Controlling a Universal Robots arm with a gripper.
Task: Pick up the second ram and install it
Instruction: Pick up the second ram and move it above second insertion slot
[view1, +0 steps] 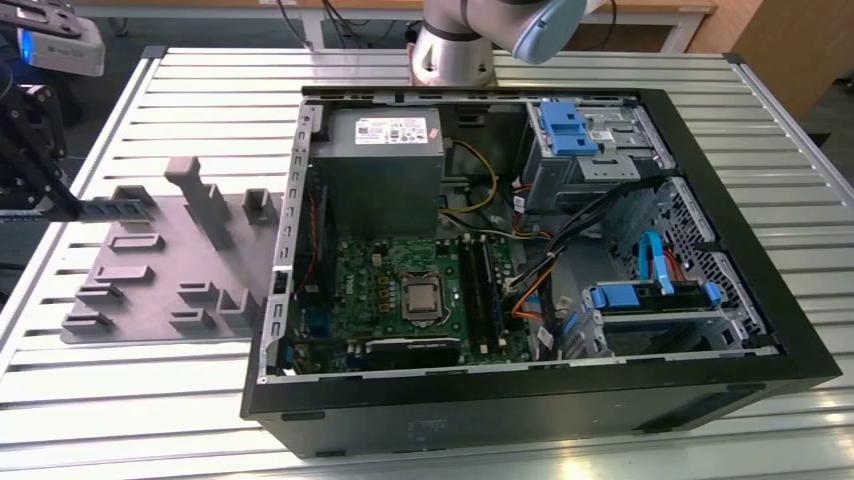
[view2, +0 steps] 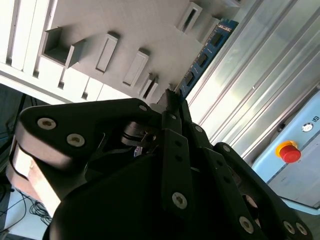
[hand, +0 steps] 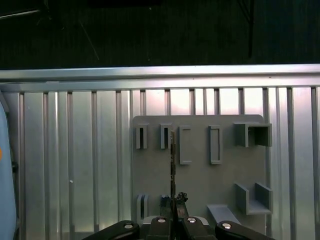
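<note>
The second ram (view1: 118, 209) is a narrow blue stick held level at the exterior view's left, over the far end of the grey tray (view1: 160, 270). My gripper (view1: 67, 208) is shut on the middle of it. In the second wrist view the blue ram (view2: 205, 55) runs out from the pinched fingertips (view2: 172, 102) beside the tray's blocks (view2: 107, 50). The first wrist view shows the ram (hand: 172, 160) edge-on, a thin line above the tray (hand: 200, 185), with the gripper (hand: 175, 202) closed on its middle. The green motherboard (view1: 400, 290) with its long black slots (view1: 478, 290) lies inside the open case.
The open black computer case (view1: 534, 400) takes up the middle of the slatted metal table (view1: 200, 90), with a grey power supply (view1: 380, 170) and blue drive cages (view1: 581, 130) inside. The arm's base (view1: 454, 50) stands behind it. A red stop button (view2: 290, 150) sits off the table.
</note>
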